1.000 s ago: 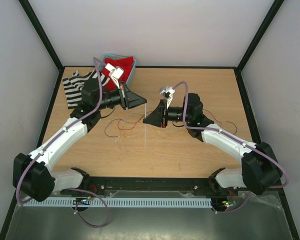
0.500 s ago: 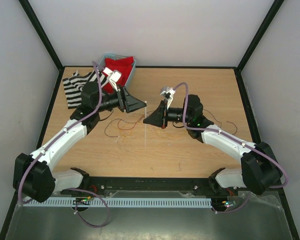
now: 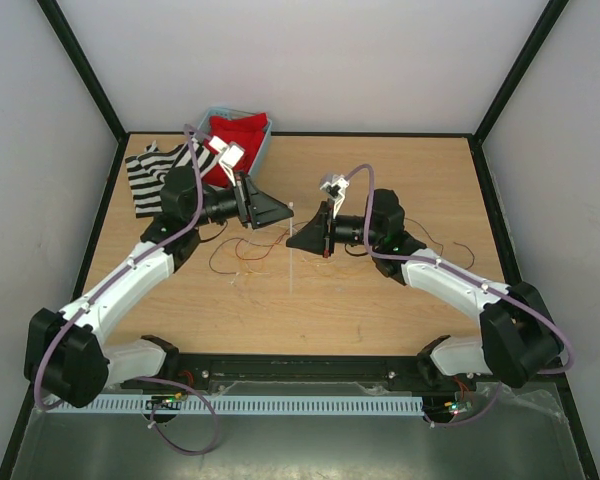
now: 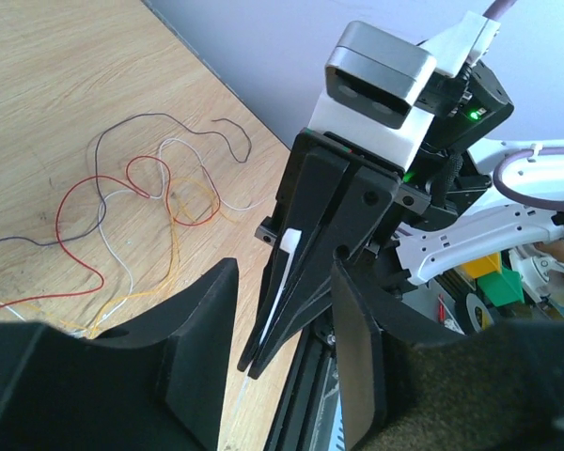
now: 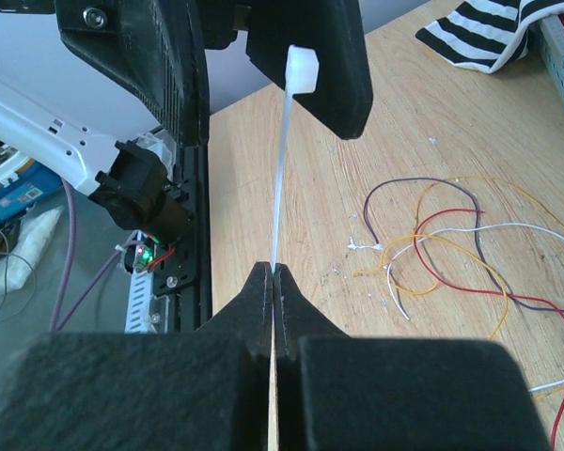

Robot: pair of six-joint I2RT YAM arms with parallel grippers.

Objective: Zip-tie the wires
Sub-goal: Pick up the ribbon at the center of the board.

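Note:
The wires (image 3: 248, 250) lie loose on the wooden table, a tangle of red, orange, dark and white strands (image 4: 141, 202), to the right of my right gripper in its wrist view (image 5: 451, 240). My right gripper (image 3: 298, 240) (image 5: 274, 272) is shut on a thin white zip tie (image 5: 280, 178), which stands up out of its tips. The tie's square head (image 5: 302, 69) sits between the fingers of my left gripper. My left gripper (image 3: 282, 211) (image 4: 284, 282) is open, its jaws standing either side of the right gripper's tips (image 4: 256, 357) and the tie (image 4: 289, 246).
A black-and-white striped cloth (image 3: 148, 172) lies at the back left beside a blue basket (image 3: 264, 146) holding red cloth. More thin wire trails right of the right arm (image 3: 450, 245). A black rail (image 3: 280, 366) runs along the near edge.
My left gripper's jaws have parted and it has sunk slightly toward the right gripper. The right gripper has closed on the tie and has hardly moved.

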